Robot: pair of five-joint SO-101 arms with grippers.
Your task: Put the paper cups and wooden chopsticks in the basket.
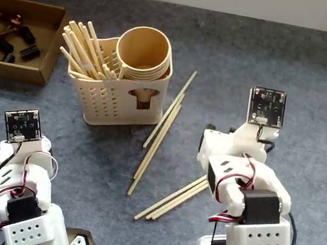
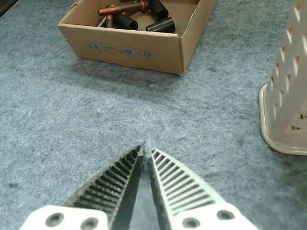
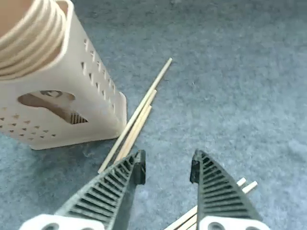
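A cream basket (image 1: pixel 121 95) stands on the grey carpet, holding stacked paper cups (image 1: pixel 144 53) and a bundle of wooden chopsticks (image 1: pixel 82 47). Loose chopsticks (image 1: pixel 161 133) lie right of the basket, and another group (image 1: pixel 174 198) lies nearer the right arm. My right gripper (image 3: pixel 166 167) is open above the carpet, with the basket (image 3: pixel 62 96), the cups (image 3: pixel 29 40) and loose chopsticks (image 3: pixel 136 117) just beyond its fingertips; more chopstick ends (image 3: pixel 242 186) show beside one finger. My left gripper (image 2: pixel 146 149) is shut with nothing in it, low over bare carpet left of the basket (image 2: pixel 288 96).
A shallow cardboard box (image 1: pixel 18 38) of bolts and black parts sits at the far left, also ahead of the left gripper as the cardboard box (image 2: pixel 139 33). Open carpet stretches to the right of the right arm (image 1: pixel 245 189).
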